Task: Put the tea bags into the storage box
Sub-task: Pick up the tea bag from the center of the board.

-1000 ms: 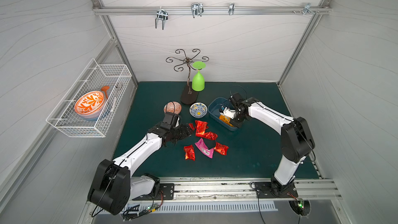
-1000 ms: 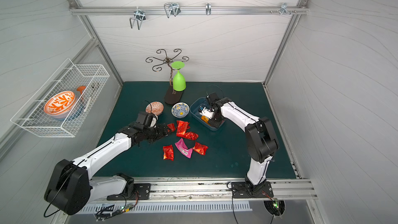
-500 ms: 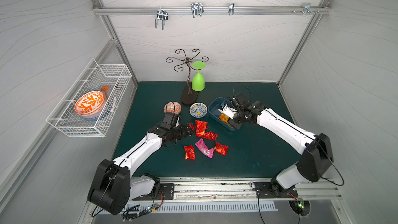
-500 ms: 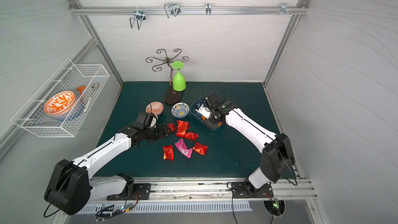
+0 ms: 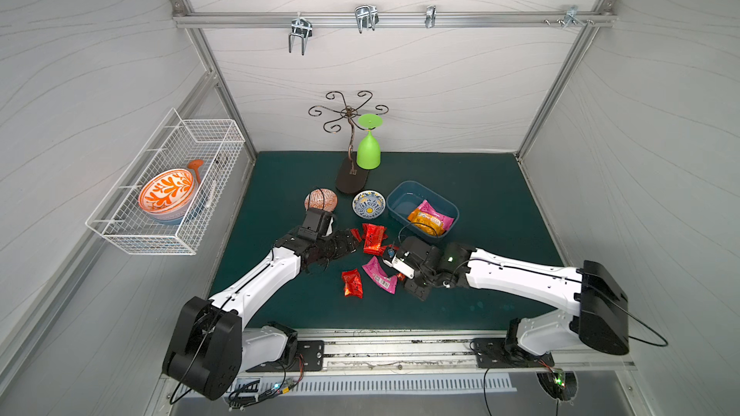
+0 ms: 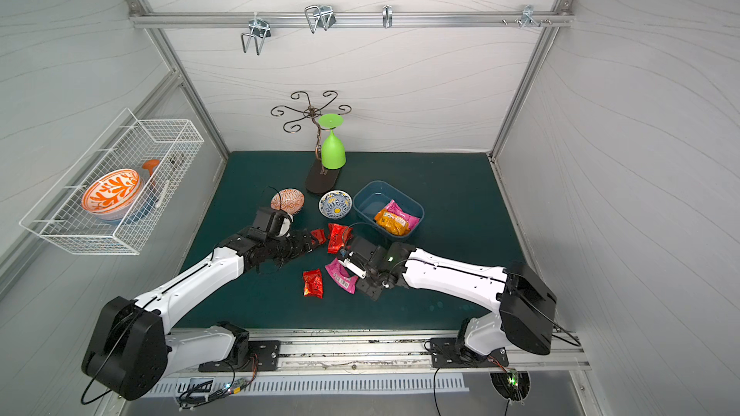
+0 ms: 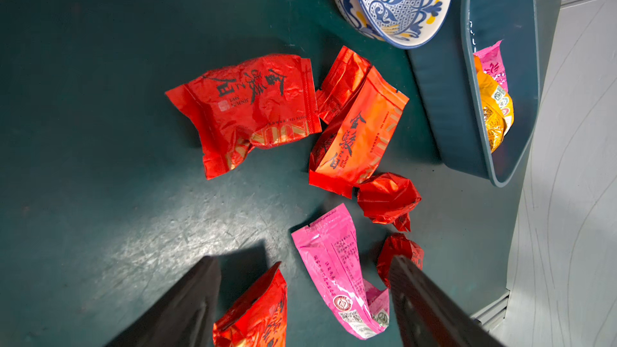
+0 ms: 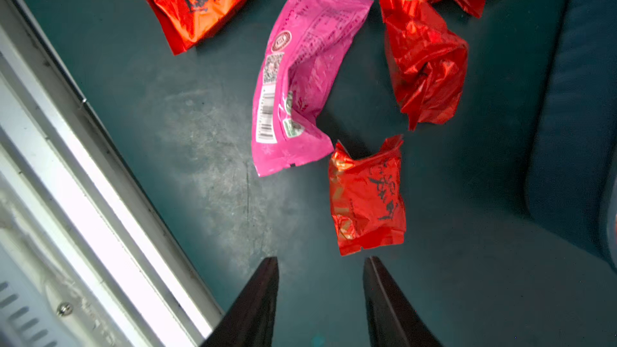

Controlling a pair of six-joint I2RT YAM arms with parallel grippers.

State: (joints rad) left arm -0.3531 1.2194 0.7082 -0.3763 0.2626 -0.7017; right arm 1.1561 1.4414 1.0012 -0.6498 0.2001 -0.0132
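In both top views the right tool (image 5: 401,274) has left the storage box (image 5: 402,200), where it hung a second ago, and now sits low over the loose tea bags on the bench (image 5: 480,298). Behind it an orange sachet (image 5: 426,222) and a pink sachet (image 5: 433,210) lie inside the box, so that drop looks finished and a fresh pick is starting. The left tool (image 5: 344,246) has not moved, and a small red sachet (image 5: 354,232) lies right at its tips.

From the left wrist, the left tool (image 7: 303,260) is spread wide and pinches nothing. A magenta sachet (image 7: 337,275) and a red one (image 7: 257,312) show between its fingers (image 7: 200,295), further red bags lie beyond them, and the box stands past those.

From the right wrist, the right tool (image 8: 320,262) has its jaws parted and empty, wider than a second ago. A crumpled red sachet (image 8: 367,198) lies just ahead of the tips, with the magenta one (image 8: 297,75) further out. At least six bags remain outside the box, and the red one in front is probably next.
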